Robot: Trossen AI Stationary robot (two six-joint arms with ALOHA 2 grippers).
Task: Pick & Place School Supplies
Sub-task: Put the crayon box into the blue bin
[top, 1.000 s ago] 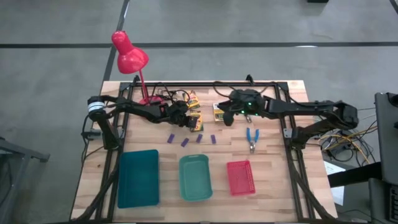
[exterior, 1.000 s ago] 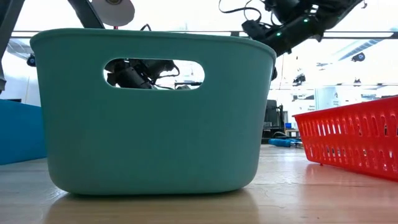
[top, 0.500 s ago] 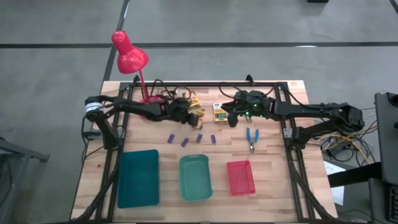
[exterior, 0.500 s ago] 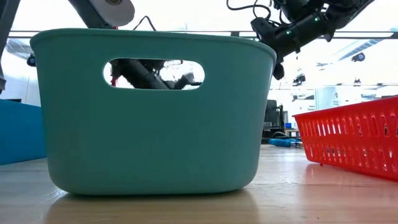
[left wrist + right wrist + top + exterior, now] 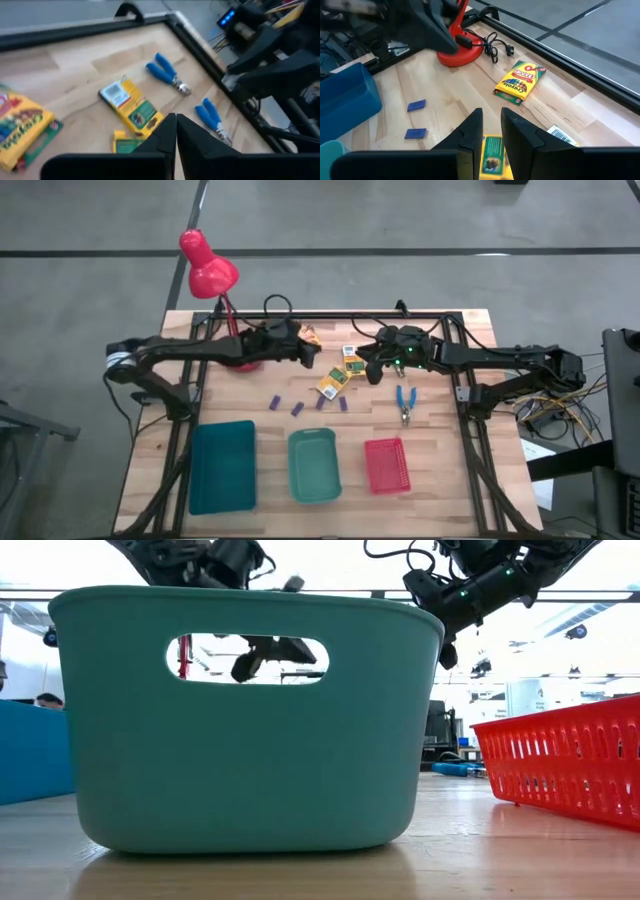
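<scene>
My left gripper (image 5: 308,358) hangs shut and empty above the table's middle; its fingers (image 5: 175,119) meet with nothing between them. Below and ahead of it, yellow-green crayon boxes (image 5: 333,380) (image 5: 131,107) lie flat on the wood. Another crayon box (image 5: 310,335) (image 5: 520,80) lies near the lamp's base. My right gripper (image 5: 368,366) (image 5: 491,112) is raised, part open and empty. Several purple blocks (image 5: 297,409) lie in a row nearer the front. Two blue-handled tools (image 5: 405,402) (image 5: 167,74) lie to the right. My right gripper holds nothing between its two fingers; the green-and-yellow crayon box seen through the gap between them lies on the table. The fingers come from the table's right, slanting slightly down. The gripper stands well above the table in the low view.
A red desk lamp (image 5: 210,275) stands at the far left, its base (image 5: 455,50) and cord beside the boxes. Along the front edge stand a blue-teal tray (image 5: 222,465), a green bin (image 5: 315,465) and a red basket (image 5: 387,465).
My left gripper has risen and drawn back toward the table's far side, rolling a little. The crayon box that was at its fingertips is no longer there; it lies tilted on the table below and ahead of the fingers. My right gripper has kept still, empty.
</scene>
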